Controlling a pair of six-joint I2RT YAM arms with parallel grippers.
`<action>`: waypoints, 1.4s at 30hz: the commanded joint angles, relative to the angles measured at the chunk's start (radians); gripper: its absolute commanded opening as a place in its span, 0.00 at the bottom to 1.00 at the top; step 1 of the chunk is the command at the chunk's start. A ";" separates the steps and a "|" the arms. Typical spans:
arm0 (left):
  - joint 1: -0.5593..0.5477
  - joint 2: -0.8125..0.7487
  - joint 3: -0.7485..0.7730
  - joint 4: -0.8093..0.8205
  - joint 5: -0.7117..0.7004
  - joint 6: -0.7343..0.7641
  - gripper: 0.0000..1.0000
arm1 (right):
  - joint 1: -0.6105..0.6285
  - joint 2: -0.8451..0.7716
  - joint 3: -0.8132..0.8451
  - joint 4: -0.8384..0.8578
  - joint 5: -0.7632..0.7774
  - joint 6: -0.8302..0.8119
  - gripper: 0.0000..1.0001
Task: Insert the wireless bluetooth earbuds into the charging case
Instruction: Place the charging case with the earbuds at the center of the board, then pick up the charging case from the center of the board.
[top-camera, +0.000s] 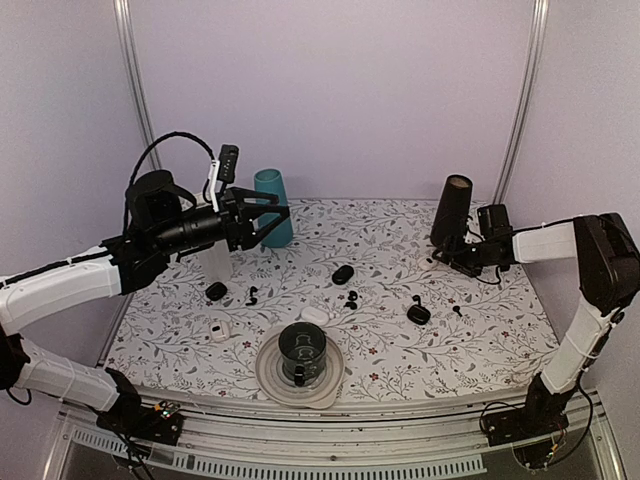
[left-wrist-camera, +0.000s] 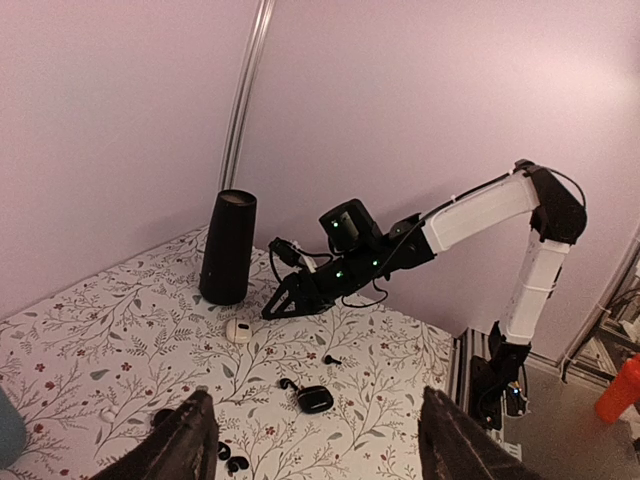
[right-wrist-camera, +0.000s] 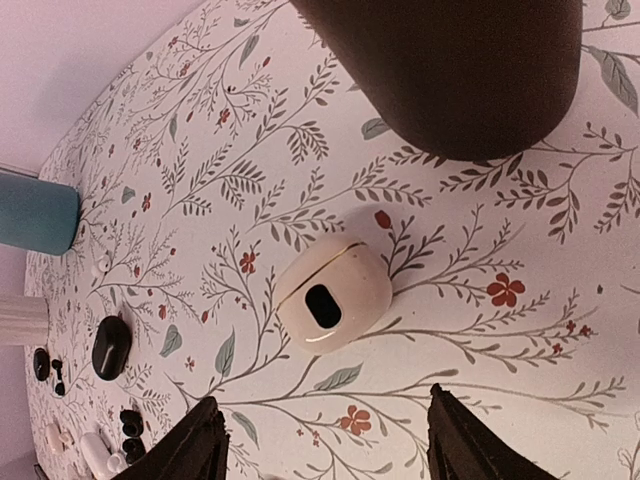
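Tiny black earbuds lie scattered on the flowered table: a pair left of centre, a pair (top-camera: 350, 298) in the middle, one (top-camera: 416, 299) beside a black charging case (top-camera: 419, 314), and one (top-camera: 457, 310) further right. My right gripper (right-wrist-camera: 323, 396) is open, low over the table, with a closed white case (right-wrist-camera: 332, 296) lying free just ahead of its fingertips. My left gripper (top-camera: 280, 220) hangs open and empty high above the back left. The left wrist view looks down on the black case (left-wrist-camera: 314, 398) with an earbud (left-wrist-camera: 288, 384) touching it.
A tall black cylinder (top-camera: 452, 210) stands right behind the right gripper. A teal cup (top-camera: 272, 205) stands at the back left. A dark cup on a round plate (top-camera: 330, 385) sits at the front centre. Other black cases (top-camera: 343, 274) (top-camera: 216, 291) and white cases (top-camera: 314, 314) (top-camera: 219, 330) lie about.
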 joint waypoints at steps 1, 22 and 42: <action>0.012 0.016 0.003 0.034 0.007 -0.012 0.69 | 0.052 -0.088 -0.060 -0.044 0.055 -0.026 0.69; 0.016 0.069 0.020 0.061 0.031 -0.032 0.69 | 0.283 -0.234 -0.258 -0.100 0.180 0.009 0.57; 0.017 0.081 0.022 0.068 0.037 -0.037 0.69 | 0.383 -0.171 -0.255 -0.150 0.259 0.028 0.45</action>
